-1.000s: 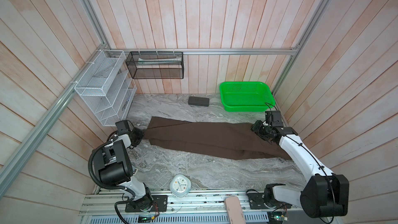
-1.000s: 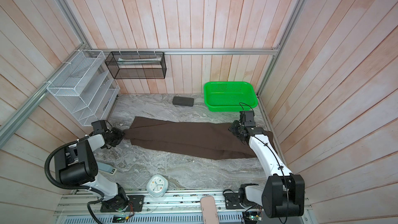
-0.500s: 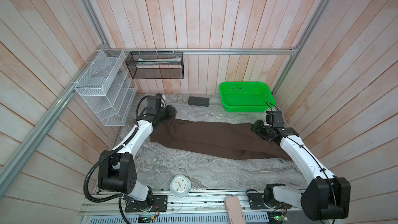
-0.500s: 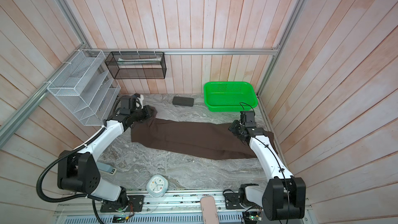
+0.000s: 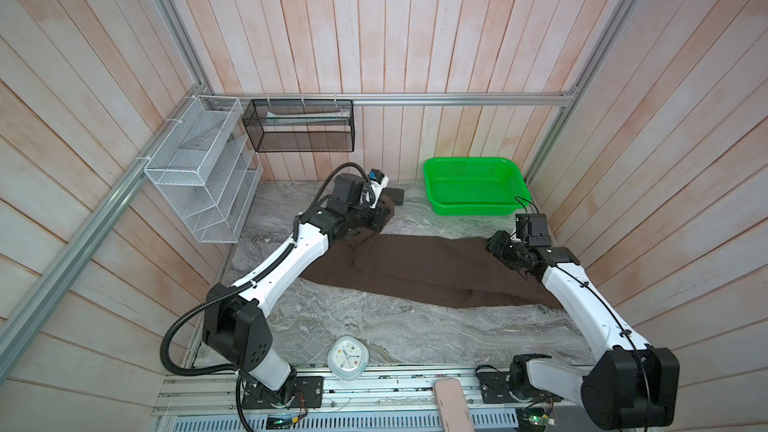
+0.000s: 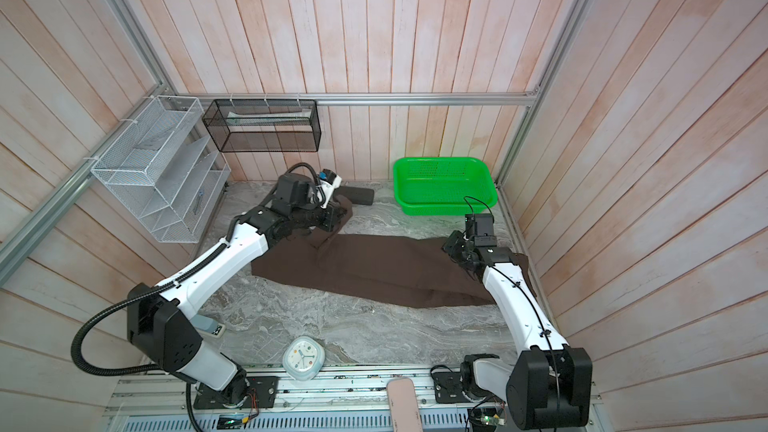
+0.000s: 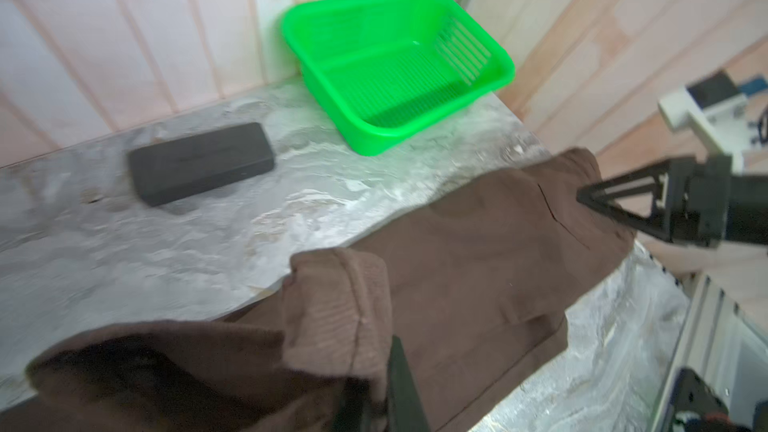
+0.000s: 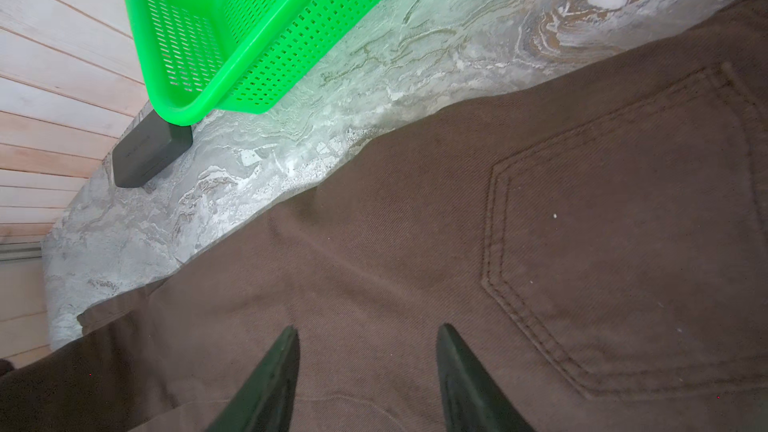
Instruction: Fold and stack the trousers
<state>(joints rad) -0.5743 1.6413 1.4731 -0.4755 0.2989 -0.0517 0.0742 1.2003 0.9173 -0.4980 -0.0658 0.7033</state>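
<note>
- In both top views the trousers (image 5: pixel 415 270) lie lengthwise across the marbled grey table (image 5: pixel 374 326). The waist end is at the right. One leg end is held up toward the back, close to the dark grey case (image 5: pixel 398 197).
- Only the left wrist view, somewhat blurred, shows the grip. The left gripper (image 7: pixel 376 384) has its jaws closed on the hemmed leg end, and brown cloth bunches and drapes over them.
- Only the right wrist view shows the right gripper (image 8: pixel 368 328) from behind. Its jaws stand apart over flat cloth with nothing pinched between them.
- That view also shows the weave: a fine diagonal twill and a patch pocket edged with double stitching.
- The green basket (image 5: pixel 473 161) is perforated plastic, a rounded rectangle in the back right corner, apart from the trousers.
</note>
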